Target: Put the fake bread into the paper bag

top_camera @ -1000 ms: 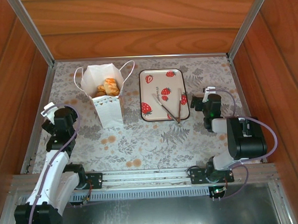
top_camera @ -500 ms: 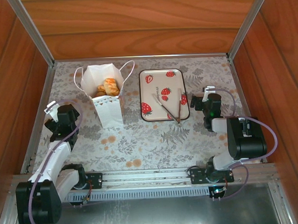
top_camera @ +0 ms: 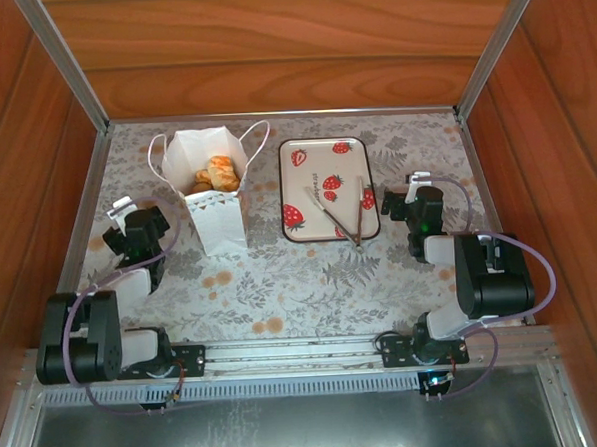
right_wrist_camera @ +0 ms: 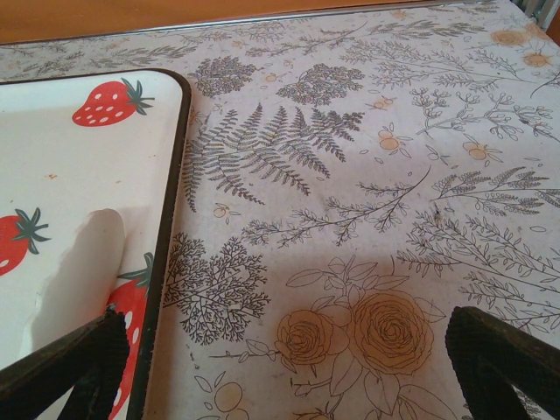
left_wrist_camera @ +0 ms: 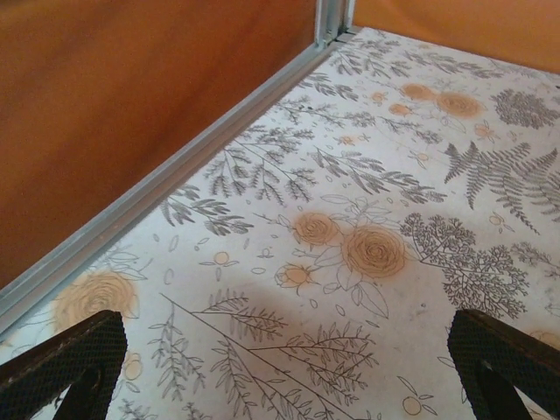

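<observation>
Top external: golden fake bread (top_camera: 217,174) sits in white paper bag (top_camera: 219,226) (left claw (left_wrist_camera: 284,360), right claw (right_wrist_camera: 282,363) spread)

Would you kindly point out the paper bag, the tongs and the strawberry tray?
paper bag (top_camera: 219,223), top external view, front wall.
tongs (top_camera: 359,212), top external view, right prong.
strawberry tray (top_camera: 315,163), top external view, bare floor.

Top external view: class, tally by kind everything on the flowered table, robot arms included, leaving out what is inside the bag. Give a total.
White paper bag with cord handles: 1
White strawberry-printed tray: 1
Thin metal tongs: 1
Robot arms, left and right: 2
Total: 5
</observation>
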`<state>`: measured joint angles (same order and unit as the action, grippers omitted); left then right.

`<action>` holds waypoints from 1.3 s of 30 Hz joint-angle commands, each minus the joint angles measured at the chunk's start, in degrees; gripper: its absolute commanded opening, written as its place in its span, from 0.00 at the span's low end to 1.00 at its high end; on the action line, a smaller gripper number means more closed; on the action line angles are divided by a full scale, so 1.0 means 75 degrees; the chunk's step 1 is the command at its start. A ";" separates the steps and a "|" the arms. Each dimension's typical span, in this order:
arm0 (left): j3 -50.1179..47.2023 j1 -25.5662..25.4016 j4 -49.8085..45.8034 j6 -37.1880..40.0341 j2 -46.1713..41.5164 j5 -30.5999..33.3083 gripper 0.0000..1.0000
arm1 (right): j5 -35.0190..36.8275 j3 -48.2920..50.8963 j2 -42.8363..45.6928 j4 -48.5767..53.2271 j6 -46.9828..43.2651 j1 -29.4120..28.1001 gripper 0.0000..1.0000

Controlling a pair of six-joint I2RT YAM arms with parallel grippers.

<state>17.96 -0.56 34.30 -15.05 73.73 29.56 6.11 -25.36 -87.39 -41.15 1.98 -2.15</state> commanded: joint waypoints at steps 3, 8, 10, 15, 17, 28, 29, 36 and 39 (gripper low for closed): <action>-0.0333 0.0154 0.1326 0.0228 0.0013 -0.0162 1.00 | -0.0029 -0.0167 -0.0030 -0.0069 -0.0101 0.0056 1.00; -0.0753 0.0562 0.3403 0.0063 0.1090 -0.0348 1.00 | -0.0020 -0.0158 -0.0025 -0.0067 -0.0114 0.0059 1.00; -0.0712 0.0567 0.3223 0.0229 0.1003 -0.0710 1.00 | -0.0017 -0.0157 -0.0021 -0.0080 -0.0111 0.0057 1.00; -0.0764 0.0568 0.3241 0.0400 0.0955 -0.1304 1.00 | -0.0018 -0.0159 -0.0031 -0.0072 -0.0122 0.0058 1.00; -0.0616 0.0578 0.3237 0.0611 0.1110 -0.1667 1.00 | -0.0017 -0.0157 -0.0021 -0.0074 -0.0113 0.0062 1.00; 0.0455 0.0161 0.2388 0.1438 0.2119 -0.2264 0.99 | -0.0016 -0.0157 -0.0028 -0.0067 -0.0115 0.0053 1.00; 0.0467 0.0166 0.2386 0.1444 0.2133 -0.2262 0.99 | -0.0011 -0.0146 -0.0019 -0.0074 -0.0112 0.0060 1.00; 0.0457 0.0096 0.2381 0.1504 0.2116 -0.2172 1.00 | -0.0005 -0.0180 -0.0032 -0.0048 -0.0170 0.0023 1.00; 0.0488 0.0051 0.2386 0.1567 0.2137 -0.2111 1.00 | -0.0003 -0.0180 -0.0031 -0.0031 -0.0170 0.0024 1.00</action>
<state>21.08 0.32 52.71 -4.47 90.19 13.39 6.13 -25.36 -87.39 -41.12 1.74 -2.17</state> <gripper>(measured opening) 0.999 0.997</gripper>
